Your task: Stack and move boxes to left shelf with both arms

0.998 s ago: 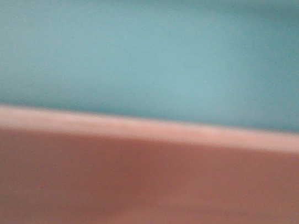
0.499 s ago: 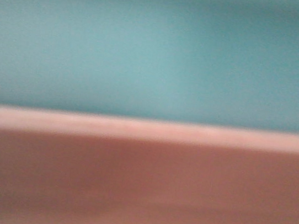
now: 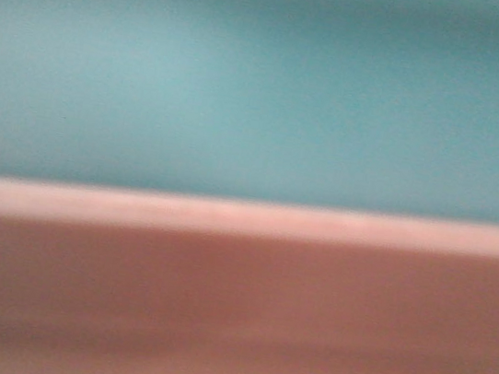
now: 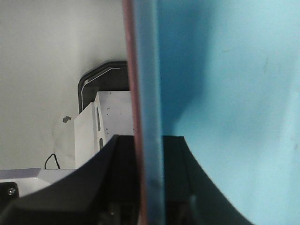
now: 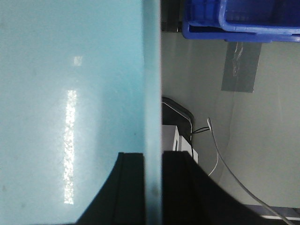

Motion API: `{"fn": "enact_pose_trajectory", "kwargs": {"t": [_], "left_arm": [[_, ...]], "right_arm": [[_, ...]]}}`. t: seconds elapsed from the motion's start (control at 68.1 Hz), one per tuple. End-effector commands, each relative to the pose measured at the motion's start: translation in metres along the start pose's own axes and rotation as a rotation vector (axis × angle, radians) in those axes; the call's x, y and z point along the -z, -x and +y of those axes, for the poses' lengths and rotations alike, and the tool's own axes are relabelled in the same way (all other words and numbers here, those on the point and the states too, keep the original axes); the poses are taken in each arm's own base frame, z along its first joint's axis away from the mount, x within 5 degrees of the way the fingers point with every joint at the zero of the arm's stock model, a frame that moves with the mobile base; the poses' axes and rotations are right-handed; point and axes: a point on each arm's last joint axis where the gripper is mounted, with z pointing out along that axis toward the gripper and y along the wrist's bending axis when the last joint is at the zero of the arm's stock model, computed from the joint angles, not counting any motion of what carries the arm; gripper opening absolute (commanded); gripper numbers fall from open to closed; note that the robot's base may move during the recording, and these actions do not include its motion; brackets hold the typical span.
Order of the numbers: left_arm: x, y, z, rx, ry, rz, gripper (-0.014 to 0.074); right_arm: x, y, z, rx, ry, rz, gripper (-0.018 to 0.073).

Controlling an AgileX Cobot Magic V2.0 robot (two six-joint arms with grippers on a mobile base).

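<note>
The light blue tub [image 3: 261,105] and the salmon pink tub [image 3: 231,315] fill the blurred front view, blue above pink, very close to the camera. In the left wrist view my left gripper [image 4: 149,145] is shut on the nested walls of both tubs: the light blue tub [image 4: 234,117] and the thin pink rim [image 4: 131,93] pass between its black fingers [image 4: 124,154]. In the right wrist view my right gripper [image 5: 153,161] is shut on the light blue tub's wall [image 5: 152,70]; its inside [image 5: 70,93] fills the left. The left shelf is out of view.
A dark blue storage bin [image 5: 243,21] sits at the top right of the right wrist view, with grey floor, a taped patch [image 5: 241,65] and cables [image 5: 225,164] below. A white box [image 4: 101,126] and pale floor lie left of the tubs in the left wrist view.
The front view stays filled by the two tubs; only the bright patch on the blue wall has drifted to the left.
</note>
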Motion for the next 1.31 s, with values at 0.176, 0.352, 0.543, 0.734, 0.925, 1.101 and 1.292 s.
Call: {"fn": "enact_pose_trajectory", "kwargs": {"t": [0.176, 0.352, 0.543, 0.734, 0.925, 1.101, 1.292], "left_arm": [[0.0194, -0.0157, -0.0074, 0.005, -0.092, 0.083, -0.0012], [0.0194, -0.0157, -0.0074, 0.005, -0.092, 0.083, -0.0012], [0.0194, -0.0157, -0.0074, 0.005, -0.092, 0.083, -0.0012], [0.0194, -0.0151, -0.0081, 0.006, -0.099, 0.076, -0.0012], [0.0194, -0.0151, -0.0081, 0.006, -0.099, 0.076, -0.0012], [0.0194, -0.0151, -0.0084, 0.006, -0.103, 0.076, -0.0012], [0.019, -0.0104, -0.0049, 0.011, -0.085, 0.052, -0.0012]], "right_arm": [[0.0175, -0.0058, -0.0019, -0.01, 0.029, 0.025, 0.0053], [0.0175, -0.0058, -0.0019, -0.01, 0.029, 0.025, 0.0053], [0.0175, -0.0058, -0.0019, -0.01, 0.029, 0.025, 0.0053], [0.0175, -0.0058, -0.0019, -0.01, 0.029, 0.025, 0.0053], [0.0175, -0.0047, -0.0007, -0.011, 0.043, 0.014, 0.0053], [0.0176, -0.0026, 0.0015, -0.011, 0.066, -0.01, 0.0053], [0.018, 0.0027, 0.0044, 0.03, 0.099, -0.069, 0.0053]]}}
